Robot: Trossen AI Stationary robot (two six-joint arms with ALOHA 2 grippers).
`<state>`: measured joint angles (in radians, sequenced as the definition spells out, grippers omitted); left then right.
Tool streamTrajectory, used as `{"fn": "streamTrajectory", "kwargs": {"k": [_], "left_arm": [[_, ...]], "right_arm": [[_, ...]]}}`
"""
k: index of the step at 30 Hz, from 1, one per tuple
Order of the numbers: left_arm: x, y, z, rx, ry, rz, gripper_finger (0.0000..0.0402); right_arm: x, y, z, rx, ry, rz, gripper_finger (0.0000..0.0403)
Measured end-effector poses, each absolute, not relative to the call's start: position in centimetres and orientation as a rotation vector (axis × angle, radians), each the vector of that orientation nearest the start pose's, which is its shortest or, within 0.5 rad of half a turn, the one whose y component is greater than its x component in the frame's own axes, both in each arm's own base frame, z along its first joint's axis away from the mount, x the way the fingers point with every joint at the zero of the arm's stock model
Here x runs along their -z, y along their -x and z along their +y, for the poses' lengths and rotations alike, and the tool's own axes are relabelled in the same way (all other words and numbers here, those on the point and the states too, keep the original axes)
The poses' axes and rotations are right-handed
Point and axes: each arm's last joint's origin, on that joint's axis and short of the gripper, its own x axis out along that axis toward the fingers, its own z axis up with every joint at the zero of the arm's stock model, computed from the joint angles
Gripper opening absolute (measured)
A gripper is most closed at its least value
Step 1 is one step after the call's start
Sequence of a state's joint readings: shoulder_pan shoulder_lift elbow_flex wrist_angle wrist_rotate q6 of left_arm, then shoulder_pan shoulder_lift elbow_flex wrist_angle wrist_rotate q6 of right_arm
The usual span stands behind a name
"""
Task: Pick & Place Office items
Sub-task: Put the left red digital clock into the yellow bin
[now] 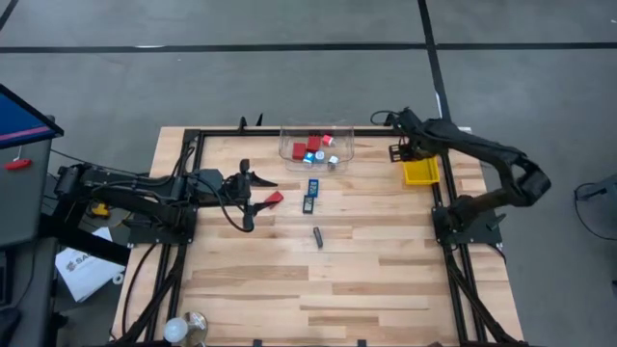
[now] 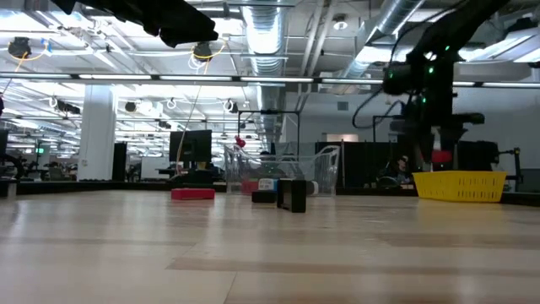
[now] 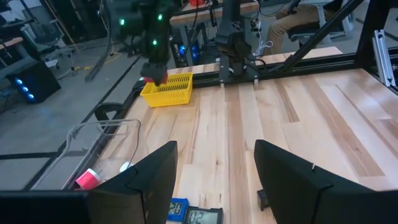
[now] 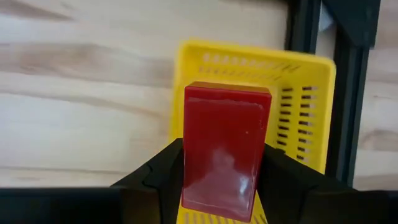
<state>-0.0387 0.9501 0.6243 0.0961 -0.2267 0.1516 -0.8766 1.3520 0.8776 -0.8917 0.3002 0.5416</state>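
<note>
One red block (image 4: pixel 225 149) sits clamped between the right pincer's (image 4: pixel 224 180) fingers above the single yellow tray (image 4: pixel 305 112), and a second red block (image 1: pixel 274 199) lies just beside the left pincer (image 1: pixel 253 193). Beyond the left pincer stands one clear tub (image 1: pixel 316 143) holding about two red pieces and some three small blue-and-white ones, too small to count surely. Between the pincers lie two flat blue-black rectangles (image 1: pixel 311 194) and one short dark stick (image 1: pixel 318 236).

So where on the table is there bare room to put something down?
The wide wooden table strip nearest the camera, past the short dark stick, is bare. Also bare: between the flat blue-black rectangles and the yellow tray. Crowded: around the clear plastic tub, and by the left gripper.
</note>
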Motion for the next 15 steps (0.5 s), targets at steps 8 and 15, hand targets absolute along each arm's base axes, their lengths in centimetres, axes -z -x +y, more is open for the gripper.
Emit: {"fn": "streamTrajectory", "kwargs": {"k": [8, 15], "left_arm": [[-27.5, -21.1, -0.2, -0.169, -0.182, 0.245, 0.0209], [-27.5, -21.1, -0.2, -0.156, -0.180, 0.244, 0.0209]], "right_arm": [[-19.0, -14.4, -19.1, 1.410, -0.818, 1.149, 0.0157], [-18.8, -14.4, -19.2, 1.421, -0.820, 1.162, 0.0163]]}}
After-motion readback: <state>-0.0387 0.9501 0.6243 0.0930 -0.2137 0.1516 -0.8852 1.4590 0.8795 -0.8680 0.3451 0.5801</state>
